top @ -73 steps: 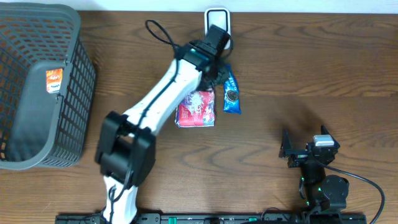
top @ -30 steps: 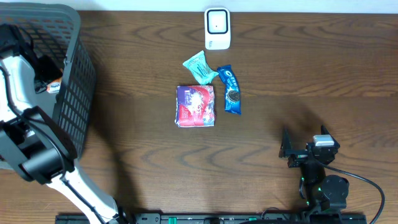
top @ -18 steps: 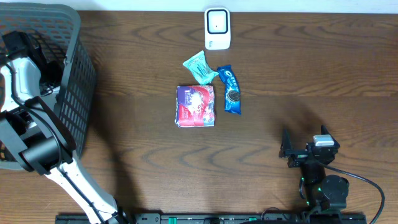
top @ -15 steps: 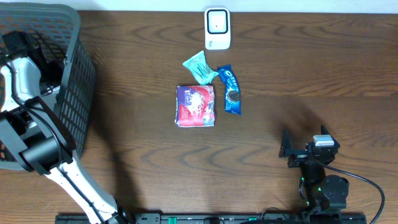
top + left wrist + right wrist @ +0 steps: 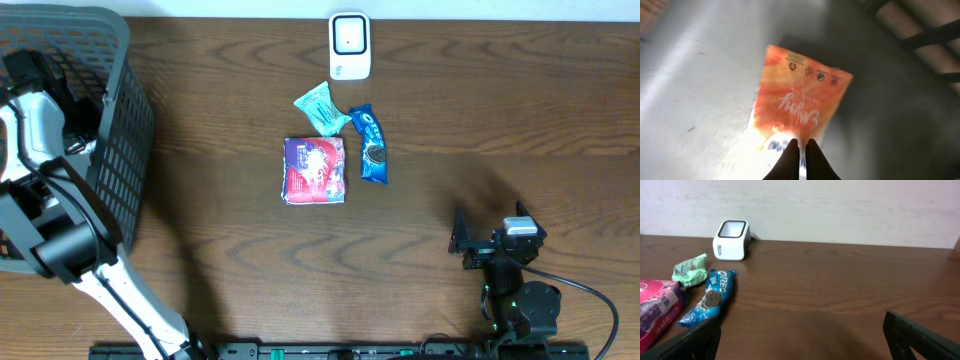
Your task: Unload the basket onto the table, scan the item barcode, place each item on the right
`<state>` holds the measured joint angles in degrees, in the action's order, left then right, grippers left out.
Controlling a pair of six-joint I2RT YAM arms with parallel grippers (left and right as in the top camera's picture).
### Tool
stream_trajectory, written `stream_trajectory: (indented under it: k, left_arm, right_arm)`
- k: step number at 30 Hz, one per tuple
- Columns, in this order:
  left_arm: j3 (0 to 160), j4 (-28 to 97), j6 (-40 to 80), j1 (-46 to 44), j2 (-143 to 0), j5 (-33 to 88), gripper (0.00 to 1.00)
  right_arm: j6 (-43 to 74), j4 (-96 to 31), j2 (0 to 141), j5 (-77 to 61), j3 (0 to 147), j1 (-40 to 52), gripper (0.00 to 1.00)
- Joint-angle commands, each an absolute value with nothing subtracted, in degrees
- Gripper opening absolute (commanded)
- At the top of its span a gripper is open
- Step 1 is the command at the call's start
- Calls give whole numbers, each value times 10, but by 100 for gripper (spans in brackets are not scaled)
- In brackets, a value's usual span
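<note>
While the orange packet [image 5: 799, 105] lies flat on the grey floor of the basket [image 5: 120, 140], the left jaws sit pressed together right over its near edge. Dark fingertips [image 5: 791, 157] overlap that edge in the left wrist view. Can't tell if they touch it or just hang above; nothing looks pinched. Packet print reads upside down from that camera, with a row of small symbols along the far edge.

Overhead shows what the wrist doesn't: left arm [image 5: 30, 110] reaching over the basket rim at the desk's far left. From up there the arm and mesh mostly hide the packet.

Scanner [image 5: 350, 45] is at the far edge of the desk [image 5: 500, 120], well apart from the basket. Just in front of it sit a teal packet [image 5: 320, 107], an Oreo pack [image 5: 371, 144] and a purple-red pack [image 5: 316, 170], close together.

Right wrist view gives a low side look at those, scanner window facing up. Right jaws are spread wide and hold nothing, near the front right of the desk.
</note>
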<state>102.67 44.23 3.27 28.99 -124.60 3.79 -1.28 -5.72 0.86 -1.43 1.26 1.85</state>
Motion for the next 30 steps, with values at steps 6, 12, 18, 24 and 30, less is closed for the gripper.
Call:
stream_trajectory:
  k: [6, 12, 18, 24, 30]
  left_arm:
    - [1030, 414, 128, 291, -954, 77, 7]
    - [1030, 421, 66, 291, -885, 75, 70]
    - [1002, 445, 58, 291, -942, 73, 85]
    - [985, 442, 48, 290, -1046, 73, 85]
    - [985, 395, 21, 290, -1142, 72, 85]
  right_arm:
    - [-9, -57, 6, -10, 10, 15, 99]
    - [-9, -57, 6, -10, 10, 15, 99]
    - [-9, -57, 6, -10, 10, 15, 99]
    - [-9, -57, 6, -10, 10, 15, 99]
    - [-9, -57, 6, -10, 10, 15, 99]
